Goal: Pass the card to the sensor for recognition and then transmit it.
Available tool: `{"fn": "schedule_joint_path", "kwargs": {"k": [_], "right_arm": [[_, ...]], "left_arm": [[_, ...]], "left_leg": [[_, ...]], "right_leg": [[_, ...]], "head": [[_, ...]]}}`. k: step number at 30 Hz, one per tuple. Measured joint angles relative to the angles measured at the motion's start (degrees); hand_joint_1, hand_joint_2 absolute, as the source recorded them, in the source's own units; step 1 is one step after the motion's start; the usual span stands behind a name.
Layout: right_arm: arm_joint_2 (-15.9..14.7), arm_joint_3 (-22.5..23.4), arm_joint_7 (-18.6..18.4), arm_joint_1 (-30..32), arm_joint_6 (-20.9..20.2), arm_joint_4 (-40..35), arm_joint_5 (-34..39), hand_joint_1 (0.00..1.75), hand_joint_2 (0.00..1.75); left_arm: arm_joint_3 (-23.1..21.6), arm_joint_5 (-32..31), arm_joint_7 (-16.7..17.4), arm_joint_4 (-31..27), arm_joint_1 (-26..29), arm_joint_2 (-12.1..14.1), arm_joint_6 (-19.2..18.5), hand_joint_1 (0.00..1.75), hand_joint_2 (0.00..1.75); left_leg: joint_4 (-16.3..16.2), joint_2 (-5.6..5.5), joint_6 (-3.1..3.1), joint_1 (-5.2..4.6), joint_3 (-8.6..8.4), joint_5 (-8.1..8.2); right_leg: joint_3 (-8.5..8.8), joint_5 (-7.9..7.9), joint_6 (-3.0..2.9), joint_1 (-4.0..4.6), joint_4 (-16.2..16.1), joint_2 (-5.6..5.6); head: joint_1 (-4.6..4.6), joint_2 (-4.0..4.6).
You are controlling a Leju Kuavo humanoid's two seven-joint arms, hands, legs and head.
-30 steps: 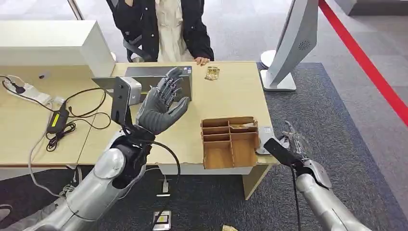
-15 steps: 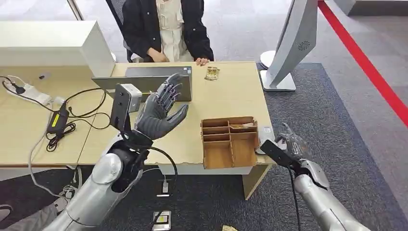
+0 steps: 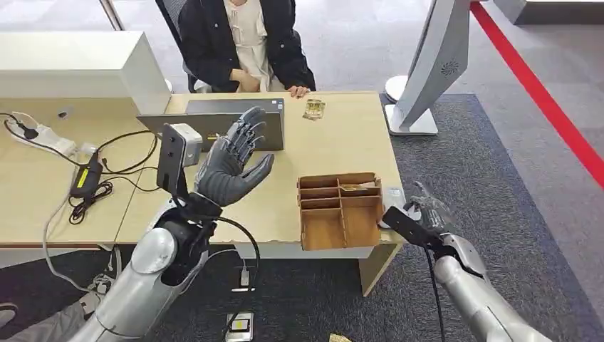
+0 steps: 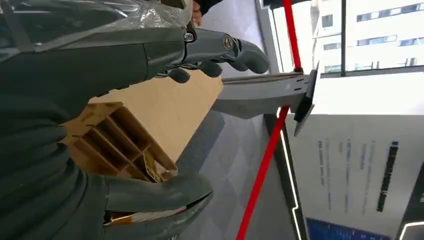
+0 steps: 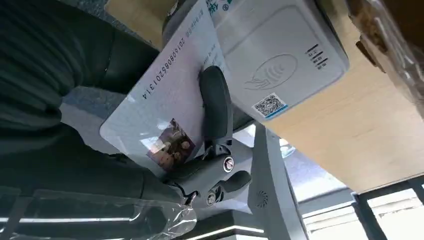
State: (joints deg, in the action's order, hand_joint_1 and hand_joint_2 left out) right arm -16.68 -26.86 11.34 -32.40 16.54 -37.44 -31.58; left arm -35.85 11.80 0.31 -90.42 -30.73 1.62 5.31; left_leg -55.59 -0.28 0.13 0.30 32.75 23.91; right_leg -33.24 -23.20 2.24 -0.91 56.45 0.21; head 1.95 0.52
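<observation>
- One card (image 5: 165, 112) is held in the right hand (image 3: 426, 211) at the right front corner of the worktop (image 3: 335, 142); it is a flat, pale, glossy rectangle bearing a printed number and a small photo.
- In the right wrist view, a dark finger (image 5: 216, 107) is pressed across the card's face, and the card's long axis is seen running from the hand toward the card reader (image 5: 280, 60), its far end overlapping the reader's near edge. Whether card and reader touch cannot be told.
- One card reader is seen: a white, smooth plastic box with rounded corners, a contactless-wave mark and a small QR label, lying flat on the light wood-grain worktop.
- One brown divided tray (image 3: 340, 209) of cardboard-like board, with several rectangular compartments, is set just beside the reader, toward the robot's left.
- The left hand (image 3: 231, 160) is raised above the worktop, its grey ribbed fingers spread wide and nothing held.
- One grey laptop (image 3: 226, 120) lies behind the left hand; one small gold-wrapped item (image 3: 314, 108) lies near the far edge.
- One person in a dark jacket (image 3: 246, 43) is seated across the worktop.
</observation>
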Motion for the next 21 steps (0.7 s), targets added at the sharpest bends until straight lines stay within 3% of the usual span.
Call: {"fn": "schedule_joint_path", "kwargs": {"k": [6,12,21], "right_arm": [[-0.4,0.0,1.9,-1.8,2.8,0.0,-0.3,1.75,1.75],[-1.8,0.9,4.7,-8.1,4.5,-0.3,-0.5,1.75,1.75],[-0.6,1.6,7.7,-18.4,3.4,-1.7,-2.4,1.75,1.75]], "left_arm": [[-0.5,2.9,-1.1,0.0,-0.8,0.1,2.9,0.0,1.75],[-3.2,7.6,-1.9,0.2,-5.1,0.9,6.2,0.0,1.75],[-7.7,10.8,-3.9,2.2,-9.9,0.4,7.1,0.0,1.75]], "left_leg": [[0.0,0.0,0.0,0.0,0.04,-0.01],[0.0,0.02,0.0,-0.01,0.06,-0.01],[0.0,0.03,-0.01,-0.01,0.06,-0.01]], "right_leg": [[-0.05,0.0,0.0,-0.01,0.0,0.0],[-0.06,0.01,0.0,-0.02,0.0,0.0],[-0.1,0.01,0.0,-0.01,0.0,0.02]], "head": [[0.0,0.0],[0.0,0.0],[0.0,0.0]]}}
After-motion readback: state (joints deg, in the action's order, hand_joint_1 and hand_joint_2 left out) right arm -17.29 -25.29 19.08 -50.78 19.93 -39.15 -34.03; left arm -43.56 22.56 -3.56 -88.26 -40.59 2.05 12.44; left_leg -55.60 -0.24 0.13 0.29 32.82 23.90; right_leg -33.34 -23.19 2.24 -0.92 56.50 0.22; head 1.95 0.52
